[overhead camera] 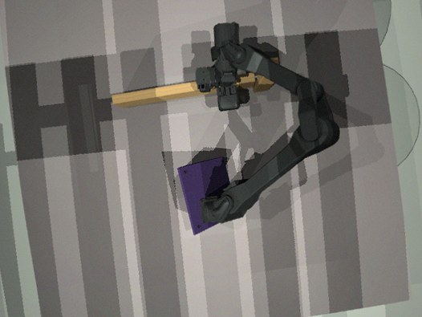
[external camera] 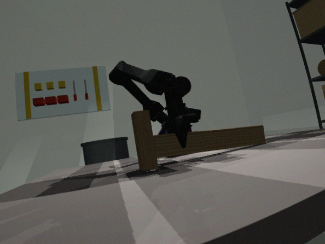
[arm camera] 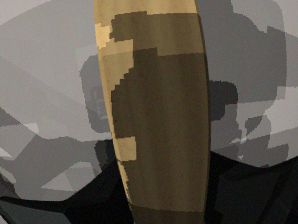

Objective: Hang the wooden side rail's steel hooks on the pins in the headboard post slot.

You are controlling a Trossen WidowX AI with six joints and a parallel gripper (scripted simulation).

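The wooden side rail [overhead camera: 155, 93] [external camera: 224, 137] [arm camera: 160, 110] runs from my gripper to the wooden headboard post [overhead camera: 264, 85] [external camera: 143, 139]. The post stands upright. The rail's near end is right at the post's side, with a small bit of metal showing between them in the top view. The rail's far end is low, at the table top. My gripper [overhead camera: 225, 86] [external camera: 184, 141] [arm camera: 156, 150] is shut on the rail, a short way from the post, with its fingers on both sides of it. The hooks' seating, the pins and the slot are hidden.
The purple base plate [overhead camera: 194, 195] with the arm's base lies on the striped, shadowed table [overhead camera: 121, 284] [external camera: 219, 202]. The arm bends round past the post's side, and its forearm passes over near the post. A dark round bin [external camera: 105, 151] and a shelf rack [external camera: 307, 65] stand behind.
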